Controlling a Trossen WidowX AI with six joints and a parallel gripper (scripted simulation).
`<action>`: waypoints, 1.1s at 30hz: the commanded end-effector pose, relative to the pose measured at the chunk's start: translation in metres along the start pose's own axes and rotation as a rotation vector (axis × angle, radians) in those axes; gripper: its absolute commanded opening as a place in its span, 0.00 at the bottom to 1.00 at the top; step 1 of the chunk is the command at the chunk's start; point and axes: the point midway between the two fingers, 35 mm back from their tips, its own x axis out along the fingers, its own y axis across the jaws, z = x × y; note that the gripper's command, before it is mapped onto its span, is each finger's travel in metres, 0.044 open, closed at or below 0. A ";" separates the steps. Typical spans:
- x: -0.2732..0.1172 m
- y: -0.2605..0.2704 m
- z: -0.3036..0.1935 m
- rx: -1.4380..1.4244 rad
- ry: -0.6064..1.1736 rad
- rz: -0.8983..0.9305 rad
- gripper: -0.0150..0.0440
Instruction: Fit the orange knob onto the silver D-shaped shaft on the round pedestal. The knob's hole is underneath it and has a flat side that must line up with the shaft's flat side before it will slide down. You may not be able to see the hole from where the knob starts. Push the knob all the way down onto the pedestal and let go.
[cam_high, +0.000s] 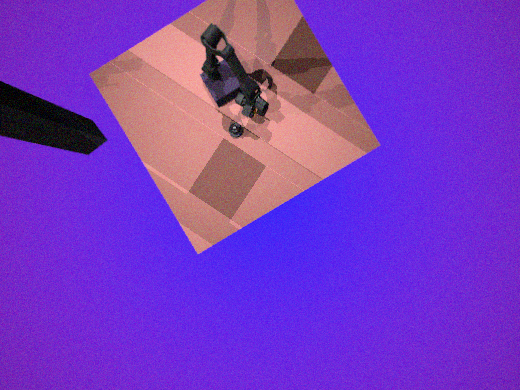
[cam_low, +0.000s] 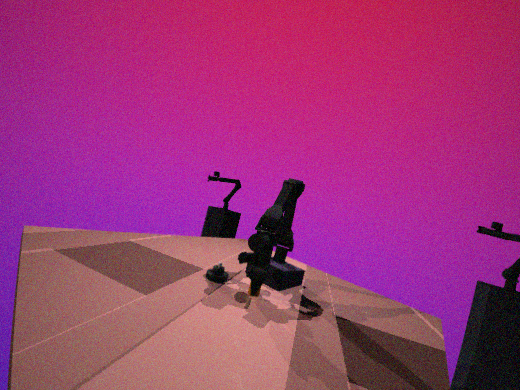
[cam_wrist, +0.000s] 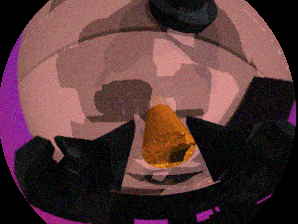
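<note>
The orange knob (cam_high: 256, 111) (cam_low: 250, 290) (cam_wrist: 165, 135) stands on the table between the fingers. In the wrist view its near end shows a dark patch; its underside hole is hidden. My gripper (cam_wrist: 161, 120) is low around the knob, partly closed but still open, with a visible gap on the left side and the right finger very near the knob. The dark round pedestal (cam_high: 236, 130) (cam_low: 217, 274) (cam_wrist: 183, 16) stands a short way from the gripper, at the top edge of the wrist view, where its top is cut off. The shaft's flat side cannot be made out.
The arm's dark purple base block (cam_high: 220, 90) (cam_low: 286, 276) is close behind the gripper. Dark shadow patches lie across the pink table (cam_high: 165, 135) (cam_low: 45, 300). Black boxes with small arms (cam_low: 220, 222) stand beyond the table.
</note>
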 end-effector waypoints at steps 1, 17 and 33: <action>0.001 0.000 -0.001 0.003 0.005 0.000 0.64; -0.042 0.008 0.001 0.003 0.005 0.002 0.25; -0.139 0.000 0.000 0.003 0.005 0.001 0.25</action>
